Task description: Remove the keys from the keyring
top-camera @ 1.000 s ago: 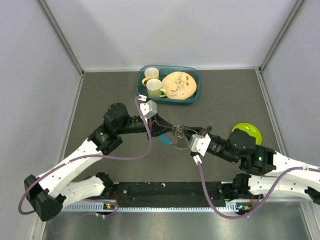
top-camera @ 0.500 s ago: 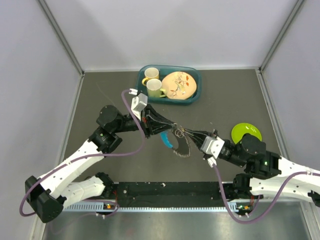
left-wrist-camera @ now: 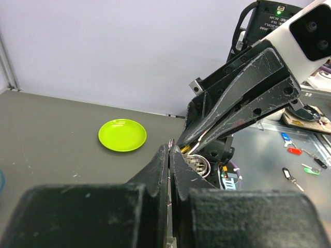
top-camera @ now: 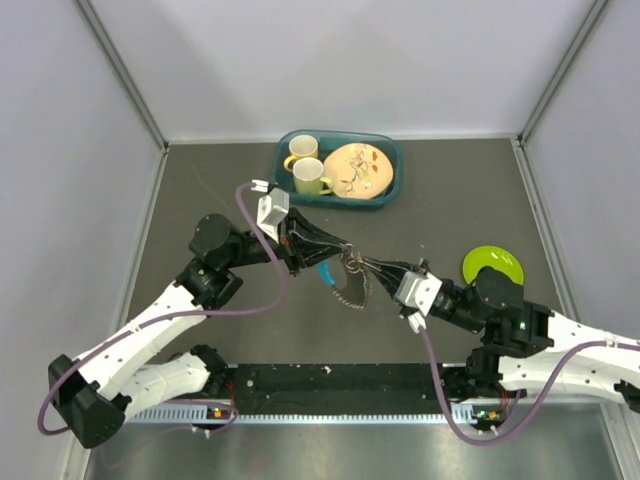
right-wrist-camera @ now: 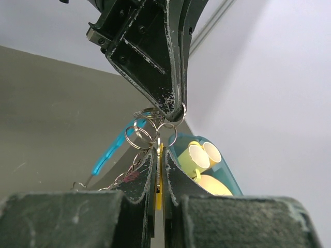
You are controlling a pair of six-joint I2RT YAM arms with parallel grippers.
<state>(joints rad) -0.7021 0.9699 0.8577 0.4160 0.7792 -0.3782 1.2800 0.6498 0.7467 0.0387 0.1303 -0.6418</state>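
The keys hang in mid-air between my two grippers over the middle of the table. My left gripper is shut on the keyring, a cluster of thin silvery loops, and shows from the front in the right wrist view. My right gripper is shut on an orange-yellow key head just below those loops. A teal-blue key piece dangles to the left. A silvery chain hangs below. In the left wrist view my left gripper meets the right gripper's fingers tip to tip.
A teal tray at the back holds two yellow mugs and a peach plate. A lime-green plate lies on the table at the right, beside the right arm. Grey walls close the table's sides.
Both grippers keep their hold. The left gripper has risen a little and the right gripper has stayed about where it was. The chain and teal piece still hang between them.
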